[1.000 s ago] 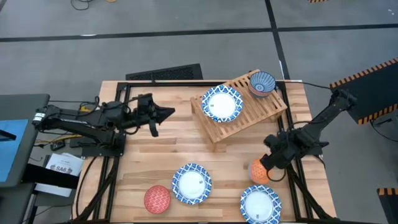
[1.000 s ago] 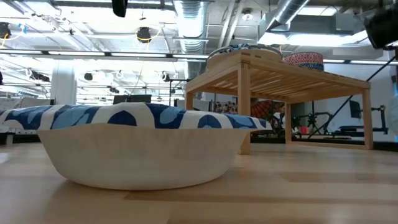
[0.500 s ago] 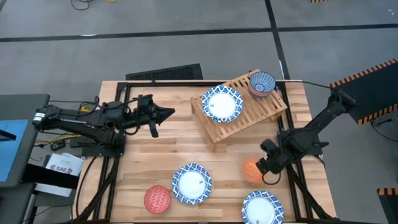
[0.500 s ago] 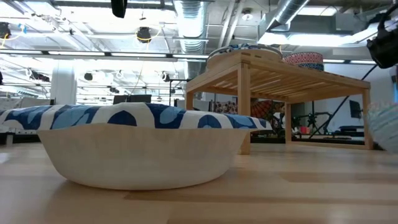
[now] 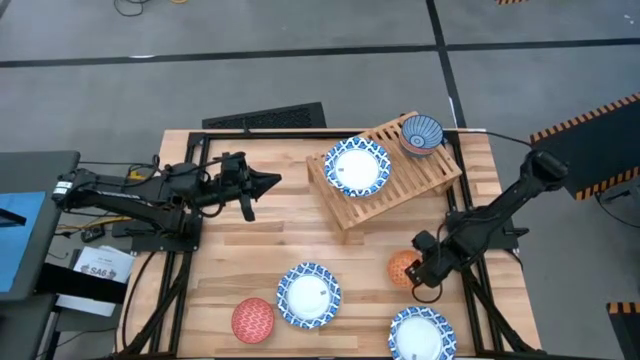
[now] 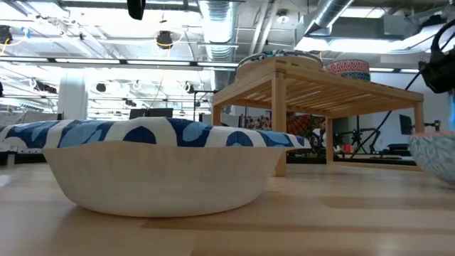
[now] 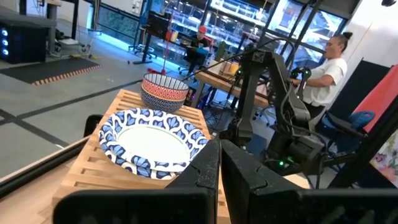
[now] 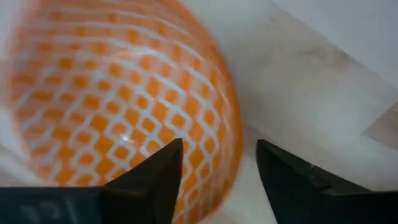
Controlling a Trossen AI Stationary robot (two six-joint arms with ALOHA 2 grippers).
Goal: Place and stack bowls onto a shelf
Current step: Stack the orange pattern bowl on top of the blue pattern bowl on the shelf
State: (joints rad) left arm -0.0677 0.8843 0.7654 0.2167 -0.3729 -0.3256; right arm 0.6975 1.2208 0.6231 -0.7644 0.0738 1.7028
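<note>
An orange lattice bowl [image 5: 402,268] [image 8: 112,93] stands on the table's right side. My right gripper [image 5: 422,272] [image 8: 219,149] is open at the bowl's right rim, one finger on each side of the wall. A bowl's edge [image 6: 434,153] at the low view's right border seems to be this one. The slatted wooden shelf [image 5: 400,187] [image 6: 320,78] [image 7: 93,177] stands at the far right and carries a wide blue-and-white bowl [image 5: 356,167] [image 7: 152,140] and a small patterned bowl [image 5: 421,133] [image 7: 165,91]. My left gripper [image 5: 272,181] [image 7: 219,149] is shut and hovers left of the shelf. My right gripper straddles the orange bowl's right rim [image 8: 235,144], one finger [image 8: 155,177] over the inside and one [image 8: 292,177] outside, slanting down from the table's right. A strip of table shows between rim and outer finger. Whether the inner finger touches the wall, I cannot tell.
Near the front edge lie a blue-and-white bowl [image 5: 308,295] [image 6: 163,167], a second one [image 5: 420,335] near the right corner and a red patterned bowl [image 5: 252,320]. Bare tabletop lies between the shelf and these bowls. A seated person [image 7: 323,68] shows beyond the table.
My right gripper has moved toward the table's left, and the orange bowl has moved with it a short way left and slightly toward the far edge. A bowl's edge has come into the low view from the right.
</note>
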